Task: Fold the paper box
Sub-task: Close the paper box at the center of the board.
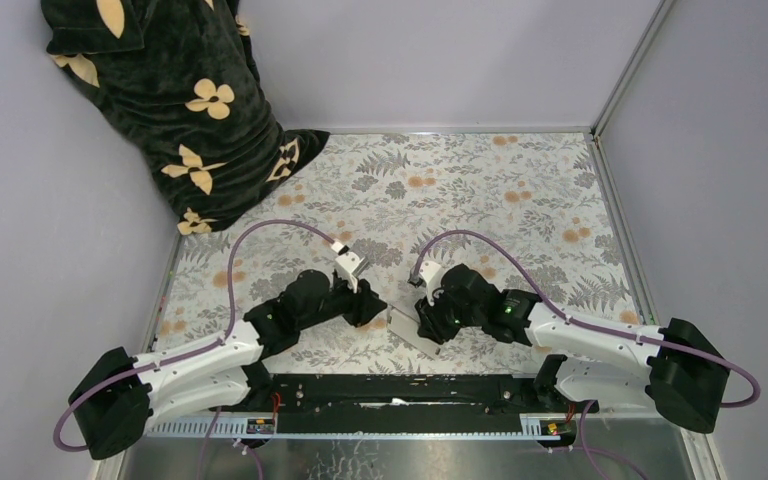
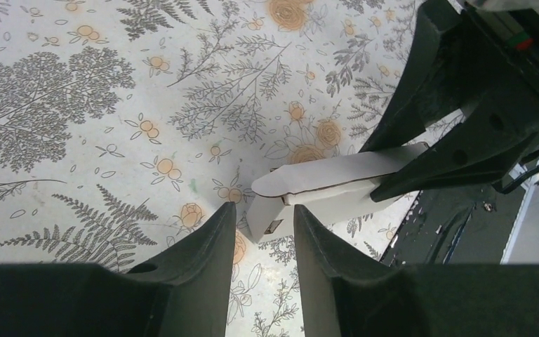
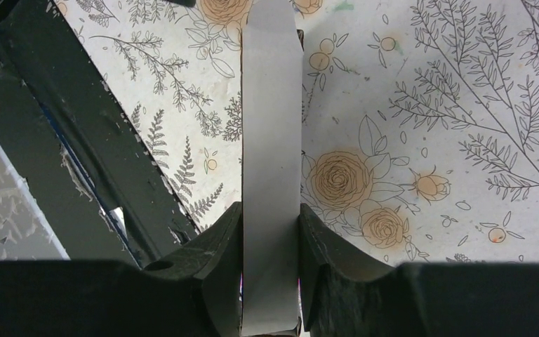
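One paper box [image 3: 271, 140], pinched by the right tool [image 3: 270, 214]; left tool [image 2: 264, 208] parted at its free end; one floral worktop [image 2: 77, 189]

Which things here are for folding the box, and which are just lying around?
For the job:
- paper box
- right pincer, clamped on the box
- left pincer, open at the box's free end

Just lying about:
- dark blanket with tan flowers, in the far left corner
- flowery table cover
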Controlling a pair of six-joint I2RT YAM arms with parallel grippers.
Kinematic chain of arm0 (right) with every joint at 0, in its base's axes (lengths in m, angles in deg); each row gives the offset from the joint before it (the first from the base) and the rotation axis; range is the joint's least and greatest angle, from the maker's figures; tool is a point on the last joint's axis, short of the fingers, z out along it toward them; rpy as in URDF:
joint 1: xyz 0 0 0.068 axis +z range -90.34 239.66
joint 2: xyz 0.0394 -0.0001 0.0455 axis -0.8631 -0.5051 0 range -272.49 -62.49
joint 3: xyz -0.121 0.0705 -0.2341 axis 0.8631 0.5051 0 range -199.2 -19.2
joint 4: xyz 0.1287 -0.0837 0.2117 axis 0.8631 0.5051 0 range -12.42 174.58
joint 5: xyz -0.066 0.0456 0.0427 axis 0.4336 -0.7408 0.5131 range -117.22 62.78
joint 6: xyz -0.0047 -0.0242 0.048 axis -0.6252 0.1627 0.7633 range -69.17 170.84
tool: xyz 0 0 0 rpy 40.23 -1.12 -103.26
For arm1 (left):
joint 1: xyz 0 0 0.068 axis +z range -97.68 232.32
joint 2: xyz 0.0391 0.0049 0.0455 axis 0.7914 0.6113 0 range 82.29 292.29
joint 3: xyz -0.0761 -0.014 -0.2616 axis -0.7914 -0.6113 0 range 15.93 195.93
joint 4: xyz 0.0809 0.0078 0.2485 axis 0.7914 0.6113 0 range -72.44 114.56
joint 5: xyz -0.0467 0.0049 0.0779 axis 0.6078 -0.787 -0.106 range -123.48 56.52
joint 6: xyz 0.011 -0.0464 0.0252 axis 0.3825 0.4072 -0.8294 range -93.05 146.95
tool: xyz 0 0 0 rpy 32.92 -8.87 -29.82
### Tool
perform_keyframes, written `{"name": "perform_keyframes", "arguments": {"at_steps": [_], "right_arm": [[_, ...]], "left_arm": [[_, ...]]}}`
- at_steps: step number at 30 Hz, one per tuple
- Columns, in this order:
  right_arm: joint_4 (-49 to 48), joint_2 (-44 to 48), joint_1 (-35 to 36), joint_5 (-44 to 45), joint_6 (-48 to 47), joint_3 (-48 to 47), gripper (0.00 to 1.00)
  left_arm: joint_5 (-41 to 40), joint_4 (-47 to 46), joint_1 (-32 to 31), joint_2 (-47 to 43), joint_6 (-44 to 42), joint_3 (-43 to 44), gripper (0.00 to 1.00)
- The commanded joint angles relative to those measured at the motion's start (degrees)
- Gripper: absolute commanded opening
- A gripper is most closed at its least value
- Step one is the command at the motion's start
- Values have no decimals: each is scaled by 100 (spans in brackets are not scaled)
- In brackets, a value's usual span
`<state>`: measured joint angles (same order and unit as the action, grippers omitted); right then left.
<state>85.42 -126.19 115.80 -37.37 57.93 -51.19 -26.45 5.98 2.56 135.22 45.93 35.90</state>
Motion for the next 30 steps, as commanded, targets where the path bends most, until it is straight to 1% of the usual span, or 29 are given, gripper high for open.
{"name": "perform_keyframes", "arguments": {"at_steps": [1,3,7,9,16,20,30], "right_arm": [[270,76,46,-307,-94,-184,36],[316,86,46,-319,-94,-202,36],[320,56,46,-418,-101,-229,34],[324,44,47,-438,-103,-242,34],[332,73,46,-565,-85,-225,34],[349,85,46,-680,-77,-241,34],[430,123,46,-911,-60,-291,34]], "left_arm": [[-195,-271,-263,16,-338,155,42],[-296,-226,-411,31,-355,156,41],[-339,-195,-656,82,-408,165,46],[-451,-173,-743,93,-425,150,47],[-679,-89,-892,150,-457,148,46],[-1029,9,-959,209,-464,177,45],[-1186,67,-1105,377,-527,291,43]]}}
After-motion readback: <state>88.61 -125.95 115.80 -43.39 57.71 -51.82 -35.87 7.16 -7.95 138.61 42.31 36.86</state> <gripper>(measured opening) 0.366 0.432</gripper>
